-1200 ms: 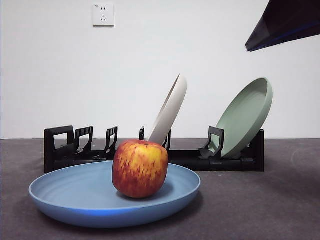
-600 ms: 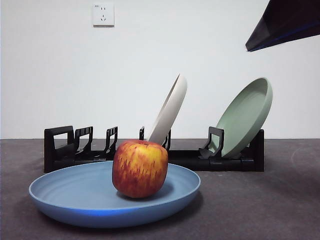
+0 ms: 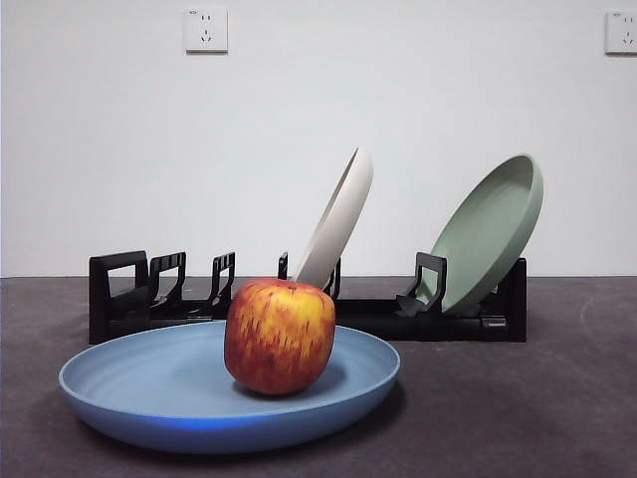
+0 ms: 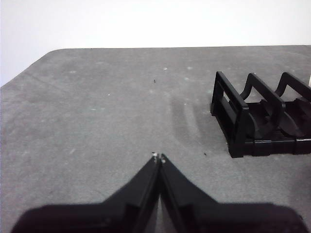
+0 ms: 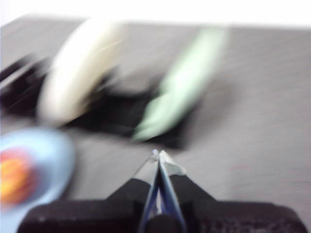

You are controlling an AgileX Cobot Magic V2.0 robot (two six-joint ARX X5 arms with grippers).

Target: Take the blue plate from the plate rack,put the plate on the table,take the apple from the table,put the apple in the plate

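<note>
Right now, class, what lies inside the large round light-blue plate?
Only the round red-and-yellow apple sits inside the light-blue plate, right of its middle. The patch of plate floor beneath and behind the apple is covered, so it cannot be checked.

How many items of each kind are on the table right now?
Plates: 3 (blue plate, cream-white plate, sage-green plate)
Apples: 1 (apple, sitting in the blue one)
Plate racks: 1 (plate rack)
Total: 5

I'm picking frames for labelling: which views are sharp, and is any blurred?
Front view: sharp, evenly lit, the apple casting a soft shadow in the blue plate. Left wrist view: sharp on the plate rack and the table. Right wrist view: heavily motion-blurred, with the racked plates smeared.
</note>
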